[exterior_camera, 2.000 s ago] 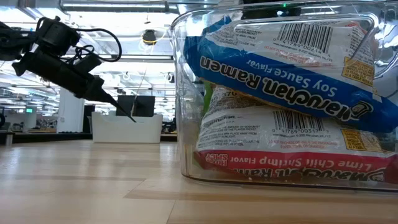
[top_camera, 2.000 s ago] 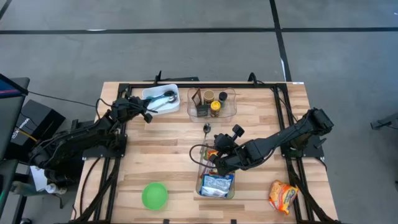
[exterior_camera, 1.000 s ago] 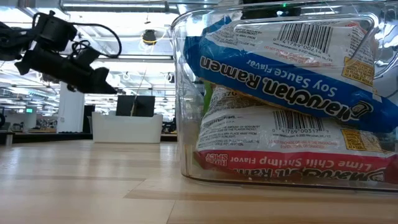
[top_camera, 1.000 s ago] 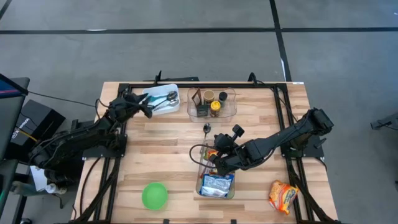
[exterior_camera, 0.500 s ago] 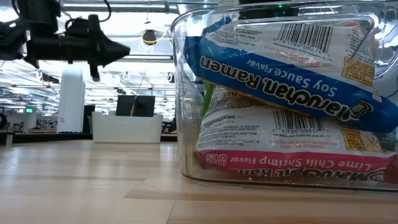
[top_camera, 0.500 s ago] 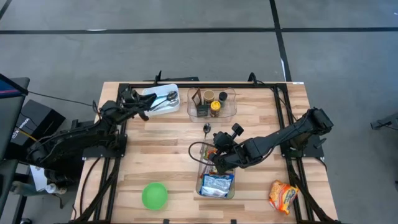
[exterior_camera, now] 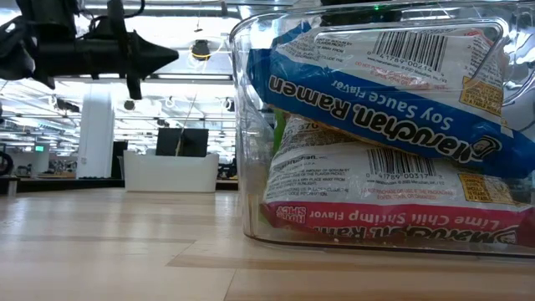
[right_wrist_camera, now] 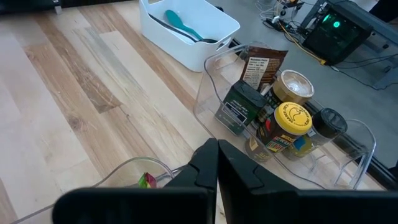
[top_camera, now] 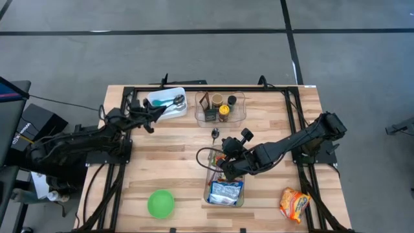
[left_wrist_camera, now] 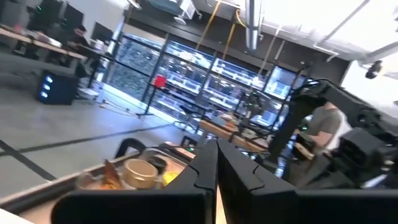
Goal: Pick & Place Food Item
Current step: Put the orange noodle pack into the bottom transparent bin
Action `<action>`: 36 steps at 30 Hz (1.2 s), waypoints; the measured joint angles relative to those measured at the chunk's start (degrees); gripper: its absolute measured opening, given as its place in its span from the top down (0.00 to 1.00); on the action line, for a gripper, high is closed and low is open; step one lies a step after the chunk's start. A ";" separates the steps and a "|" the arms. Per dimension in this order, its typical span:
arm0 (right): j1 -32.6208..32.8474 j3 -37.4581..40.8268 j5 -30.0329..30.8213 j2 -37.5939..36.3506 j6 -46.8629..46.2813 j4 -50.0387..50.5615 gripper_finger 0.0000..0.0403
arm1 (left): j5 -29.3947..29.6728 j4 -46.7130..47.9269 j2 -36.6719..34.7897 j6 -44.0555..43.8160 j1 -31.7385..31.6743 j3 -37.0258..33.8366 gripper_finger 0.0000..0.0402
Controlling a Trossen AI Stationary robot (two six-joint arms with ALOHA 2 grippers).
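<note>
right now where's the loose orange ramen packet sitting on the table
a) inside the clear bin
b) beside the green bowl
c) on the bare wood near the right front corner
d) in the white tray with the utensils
c, the high view shows the orange ramen packet lying on bare wood near the table's right front corner, outside the clear bin and far from the green bowl and the white tray.

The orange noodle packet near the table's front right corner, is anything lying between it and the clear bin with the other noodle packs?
Nothing visible. From above, the orange noodle packet lies on bare wood apart from the clear bin, with open table between them. The right claw hangs shut over the bin's far end, not in that gap.
</note>
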State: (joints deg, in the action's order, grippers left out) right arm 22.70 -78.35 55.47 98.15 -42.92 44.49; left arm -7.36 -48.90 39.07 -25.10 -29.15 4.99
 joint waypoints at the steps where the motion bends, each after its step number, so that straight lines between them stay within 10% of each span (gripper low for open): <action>1: -0.01 0.00 -0.01 0.00 0.02 0.00 0.99 | 0.04 0.02 0.00 -0.68 0.77 0.00 1.00; 27: -0.70 0.00 -0.14 0.00 -0.15 -0.42 0.99 | -0.08 0.37 0.02 -3.78 38.35 0.37 1.00; 36: -0.66 0.00 -1.63 0.00 -0.13 -0.42 0.99 | -0.02 -1.59 0.00 -1.88 42.01 0.39 1.00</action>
State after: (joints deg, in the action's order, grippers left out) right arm 22.04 -78.35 53.84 98.15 -43.05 44.07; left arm -7.38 -50.49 39.07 -26.98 12.86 5.39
